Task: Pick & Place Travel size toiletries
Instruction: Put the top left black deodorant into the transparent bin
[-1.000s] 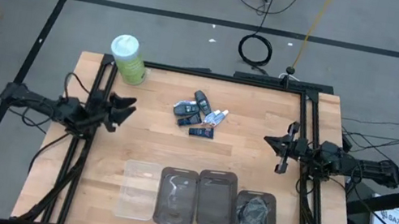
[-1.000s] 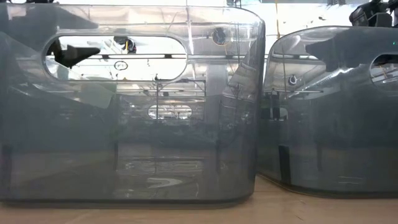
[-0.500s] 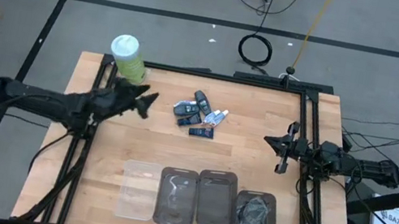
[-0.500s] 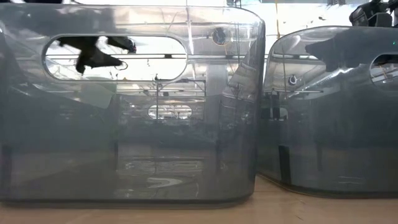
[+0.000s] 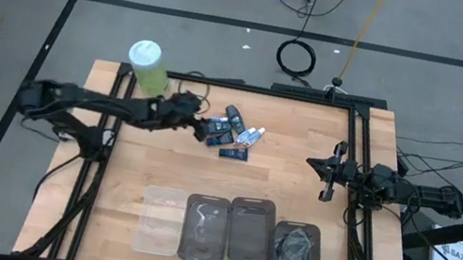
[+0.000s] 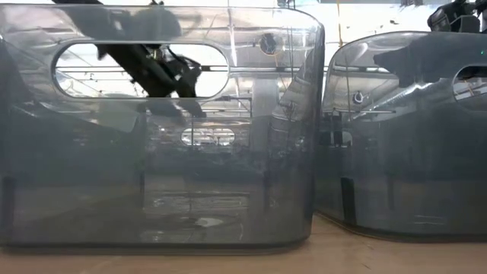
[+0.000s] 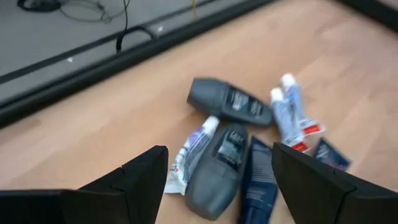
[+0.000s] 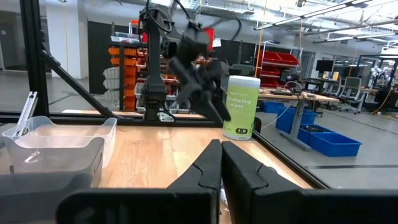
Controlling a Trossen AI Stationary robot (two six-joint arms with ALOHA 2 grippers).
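The toiletries lie in a small pile [image 5: 233, 133] on the far middle of the table. The left wrist view shows a white tube with purple marks [image 7: 189, 151], two white tubes with blue marks and red ends [image 7: 287, 115], and navy tubes [image 7: 255, 182], mixed with two grey roll-on deodorants [image 7: 229, 101]. My left gripper [image 5: 202, 128] [image 7: 221, 183] is open, just left of the pile, its fingers pointing at it and touching nothing. My right gripper [image 5: 328, 177] [image 8: 221, 163] waits shut at the table's right side.
A tall green canister with a white lid [image 5: 149, 68] stands at the far left corner, close behind my left arm. Along the near edge sit a clear tray [image 5: 158, 222], two grey bins [image 5: 205, 231] [image 5: 250, 232], and a bin with dark contents [image 5: 297, 256].
My left arm has reached from the table's left edge rightward and slightly toward the far edge, bringing its open gripper to the pile of toiletries. The pile has not moved.
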